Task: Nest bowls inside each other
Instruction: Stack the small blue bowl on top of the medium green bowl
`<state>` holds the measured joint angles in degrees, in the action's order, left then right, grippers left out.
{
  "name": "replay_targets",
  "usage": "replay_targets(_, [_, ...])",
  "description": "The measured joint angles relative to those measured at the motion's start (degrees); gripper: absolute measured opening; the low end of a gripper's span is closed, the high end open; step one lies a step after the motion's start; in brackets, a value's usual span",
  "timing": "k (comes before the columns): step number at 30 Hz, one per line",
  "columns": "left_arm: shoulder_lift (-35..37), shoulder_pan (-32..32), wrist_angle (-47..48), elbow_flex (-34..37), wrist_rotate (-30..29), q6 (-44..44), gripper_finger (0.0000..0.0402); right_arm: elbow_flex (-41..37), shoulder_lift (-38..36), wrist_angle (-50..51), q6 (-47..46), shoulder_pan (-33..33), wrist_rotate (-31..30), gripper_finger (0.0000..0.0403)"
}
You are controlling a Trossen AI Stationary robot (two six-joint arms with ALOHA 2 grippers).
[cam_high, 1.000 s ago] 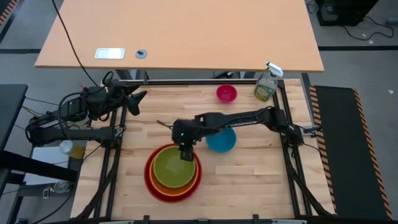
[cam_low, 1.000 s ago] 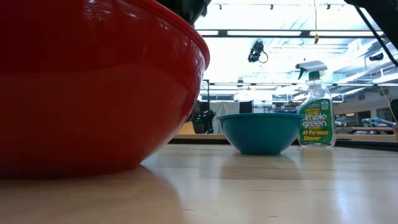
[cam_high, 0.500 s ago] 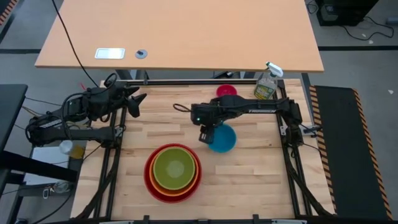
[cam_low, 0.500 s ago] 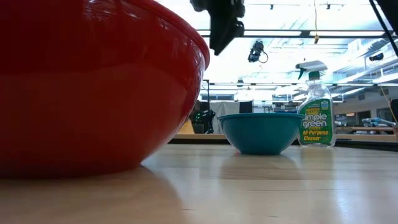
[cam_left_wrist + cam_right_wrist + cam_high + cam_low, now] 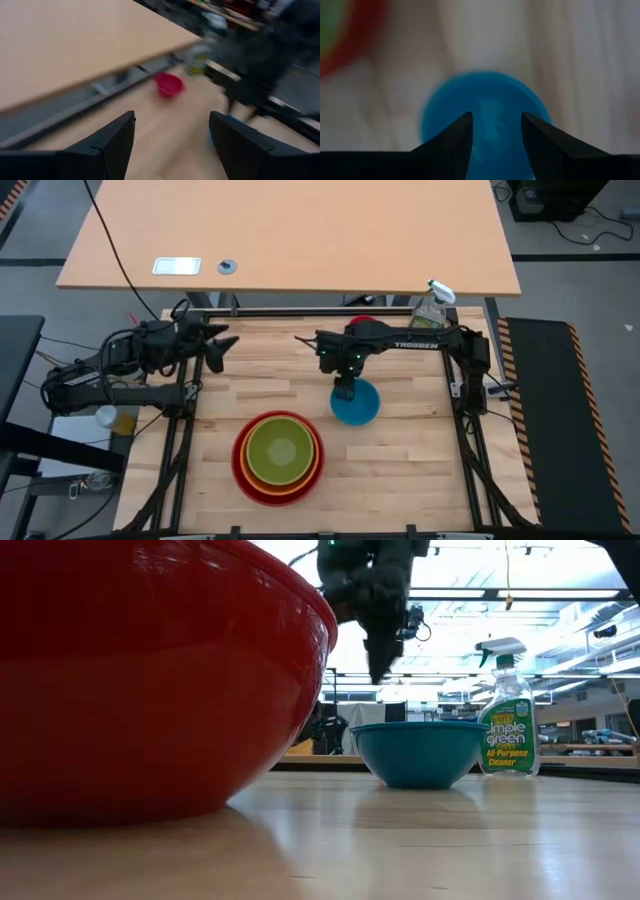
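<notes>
A green bowl sits inside an orange bowl, which sits in the red bowl, near the table's front. The blue bowl stands alone on its base at mid-table. My right gripper hangs open just above its left rim, pointing down, clear of it in the low view; the right wrist view shows the blue bowl below the open fingers. The pink bowl stands at the far edge, partly hidden by the right arm from above. My left gripper waits open at the far left.
A clear spray bottle of green cleaner stands at the far right corner, behind the blue bowl in the low view. Bare wood lies to the right of the bowl stack and along the front edge.
My right gripper has left the place above the green bowl in the stack and gone toward the table's far right, ending above the blue bowl with its fingers pointing down. The bowls have stayed where they were.
</notes>
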<state>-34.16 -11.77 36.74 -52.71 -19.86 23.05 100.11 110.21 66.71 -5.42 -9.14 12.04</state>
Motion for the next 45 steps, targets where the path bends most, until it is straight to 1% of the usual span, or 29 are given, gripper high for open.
replay_targets(2, [-0.79, 0.01, 0.91, 0.0, 7.21, 0.62, 0.0259, 1.06, -0.36, -2.26, 0.08, 1.13, 0.06, 0.0174])
replay_targets(5, [-3.76, 1.08, 4.91, 0.36, 17.61, 0.39, 0.0259, 2.6, -0.56, -4.51, 1.27, 2.69, -6.61, 0.0174])
replay_targets(7, [-6.6, 2.55, 8.27, 1.47, 20.8, 0.84, 0.0259, 2.88, -0.44, -4.46, 2.12, 2.82, -10.6, 0.0174])
replay_targets(10, [-11.41, 4.96, 10.78, 2.08, 21.05, 0.47, 0.0259, 3.01, -0.79, -4.11, 1.31, 1.62, -12.7, 0.0174])
replay_targets(15, [-18.98, 9.41, 8.51, 2.05, 21.05, -3.4, 0.0259, 3.09, -1.91, -3.44, -2.38, 0.02, -11.36, 0.0174])
replay_targets(21, [-26.75, 13.96, 7.25, 2.05, 20.98, -4.09, 0.0259, 3.13, -3.19, -3.18, -1.24, -0.25, -11.0, 0.0174])
replay_targets(25, [-31.46, 16.29, 7.14, 2.05, 18.47, -3.07, 0.0259, 3.13, -3.19, -3.3, -0.34, -0.56, -11.0, 0.0174])
replay_targets(27, [-33.49, 17.11, 5.61, 2.05, 17.95, -2.92, 0.0259, 3.13, -3.19, -3.29, -0.02, -0.78, -11.0, 0.0174])
replay_targets(32, [-37.19, 18.36, 2.99, 2.0, 17.3, -2.86, 0.0259, 3.13, -3.19, -3.49, 2.42, -0.92, -11.0, 0.0174])
replay_targets(39, [-41.39, 18.56, 2.8, 1.99, 16.51, -2.62, 0.0259, 3.13, -3.19, -3.64, 4.64, -0.9, -10.93, 0.0174])
replay_targets(42, [-41.4, 18.56, 3.31, 1.43, 16.79, -1.78, 0.0259, 3.11, -3.19, -3.5, 5.33, -0.9, -10.53, 0.0174])
replay_targets(45, [-39.45, 18.56, 3.19, -0.38, 16.93, -1.16, 0.0259, 2.87, -3.19, -2.75, 6.47, -1.11, -9.1, 0.0174])
